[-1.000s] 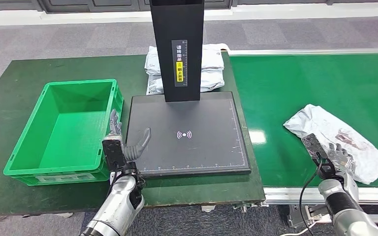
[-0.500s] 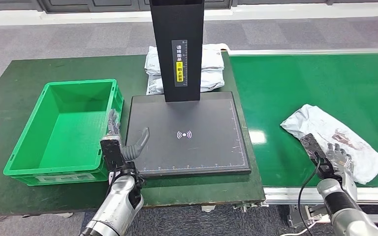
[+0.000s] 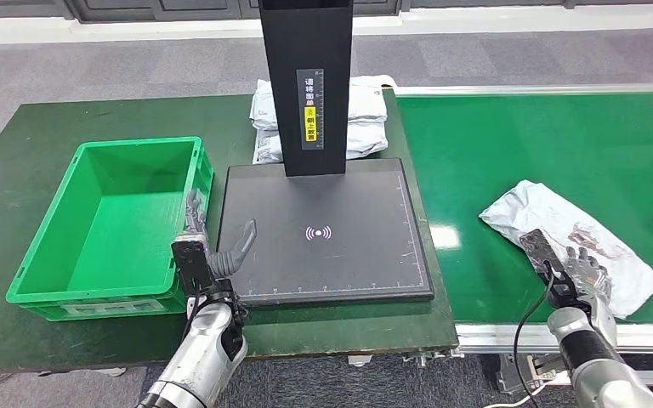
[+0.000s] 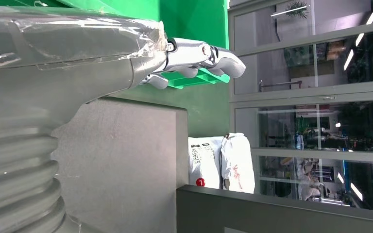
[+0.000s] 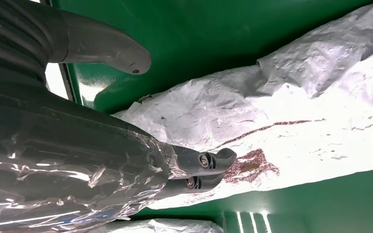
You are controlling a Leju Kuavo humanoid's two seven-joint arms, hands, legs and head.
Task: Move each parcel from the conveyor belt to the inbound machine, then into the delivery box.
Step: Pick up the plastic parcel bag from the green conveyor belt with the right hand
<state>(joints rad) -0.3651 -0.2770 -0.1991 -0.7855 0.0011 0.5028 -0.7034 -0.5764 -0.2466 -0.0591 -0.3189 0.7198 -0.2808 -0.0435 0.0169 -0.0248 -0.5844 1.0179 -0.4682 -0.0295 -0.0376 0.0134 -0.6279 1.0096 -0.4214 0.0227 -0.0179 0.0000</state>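
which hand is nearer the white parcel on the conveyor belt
Right. The right hand hangs over the near part of the white parcel on the conveyor belt. The left hand is far across, between the green box and the black scanner plate.

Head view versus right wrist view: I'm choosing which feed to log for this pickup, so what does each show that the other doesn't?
The head view alone gives the layout: the green delivery box, the black inbound machine, spare parcels stacked behind it, and the open left hand between box and machine. The right wrist view alone gives the close detail: the crinkled wrap, its reddish print, and the thumb held apart from the fingers over it. Both show the right hand open over the grey parcel on the green conveyor belt.
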